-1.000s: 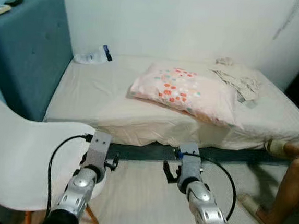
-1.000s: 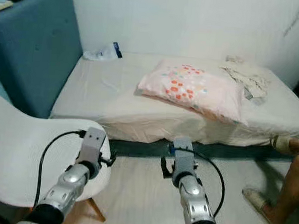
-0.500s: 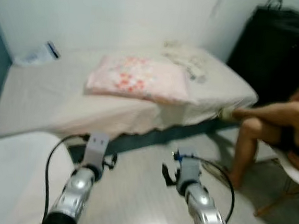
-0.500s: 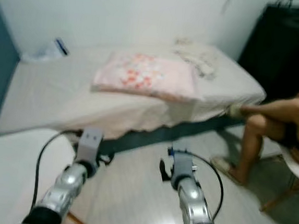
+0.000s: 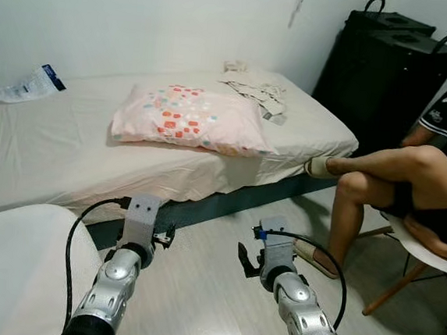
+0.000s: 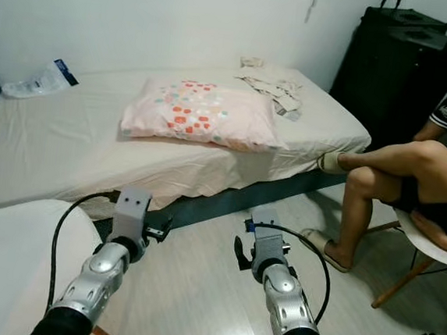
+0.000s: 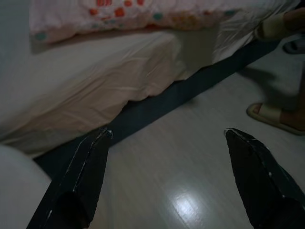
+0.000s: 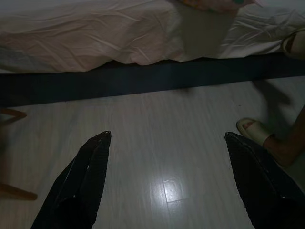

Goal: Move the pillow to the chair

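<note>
A pale pink pillow (image 5: 187,118) with coloured spots lies flat on the bed; white chair (image 5: 10,274) stands nearby.

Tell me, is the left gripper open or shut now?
Open. In the left wrist view the left gripper has its two black fingers far apart, with bare floor between them and nothing held.
</note>
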